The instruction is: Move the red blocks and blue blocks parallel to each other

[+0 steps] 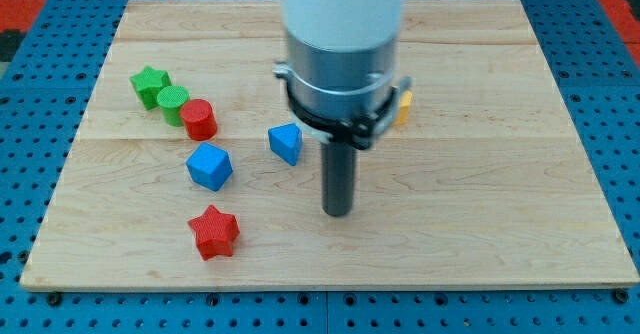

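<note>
My tip (339,212) is resting on the counter (480,174) a little toward the view's right of its middle, touching no block. There is no gripper on this arm, only the dark rod under a metal collar and white housing, so nothing is being clasped or let go.

All four task blocks are lying toward the view's left of my tip. The nearest is the blue wedge-like block (286,142), sitting just up and left of the rod with a clear gap between them. Farther left the blue cube (209,166) is sitting, and above it the red cylinder (199,119), which is touching or nearly touching the green cylinder (172,104); the green star (150,82) is sitting just beyond that. The red star (213,232) is lying lower down, toward the view's bottom, below the blue cube.

The two blues are forming a line running nearly level, while the two reds are forming a nearly vertical line, so the pairs are not yet looking parallel. I judge the coming push must travel leftward.

The blocks look like smooth matte plastic; the counter is pale wood with visible grain. A yellow block (404,107) is showing partly behind the collar, its shape hidden.
</note>
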### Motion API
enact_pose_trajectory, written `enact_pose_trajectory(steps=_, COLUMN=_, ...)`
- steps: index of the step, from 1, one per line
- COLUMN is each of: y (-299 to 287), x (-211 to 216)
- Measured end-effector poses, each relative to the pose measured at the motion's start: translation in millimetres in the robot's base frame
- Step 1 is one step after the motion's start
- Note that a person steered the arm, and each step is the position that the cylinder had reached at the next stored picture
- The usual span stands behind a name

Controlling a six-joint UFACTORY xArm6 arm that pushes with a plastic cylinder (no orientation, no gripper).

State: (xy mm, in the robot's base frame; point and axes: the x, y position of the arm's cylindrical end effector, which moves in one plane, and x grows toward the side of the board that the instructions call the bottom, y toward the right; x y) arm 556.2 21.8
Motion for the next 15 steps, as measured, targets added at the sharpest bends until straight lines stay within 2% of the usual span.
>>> enact_pose_trajectory(steps=1, y=-20, x=53)
enact_pose_trajectory(steps=3, y=-171, x=26)
enact_pose_trajectory(steps=4, y=-225, x=16)
enact_pose_trajectory(steps=6, y=-173, x=-77)
enact_pose_trajectory(steps=8, y=-172, x=-68)
enact_pose_trajectory(steps=10, y=-76, x=-95)
enact_pose_trajectory(steps=12, y=-117, x=-96)
enact_pose_trajectory(steps=15, y=-115, x=-95)
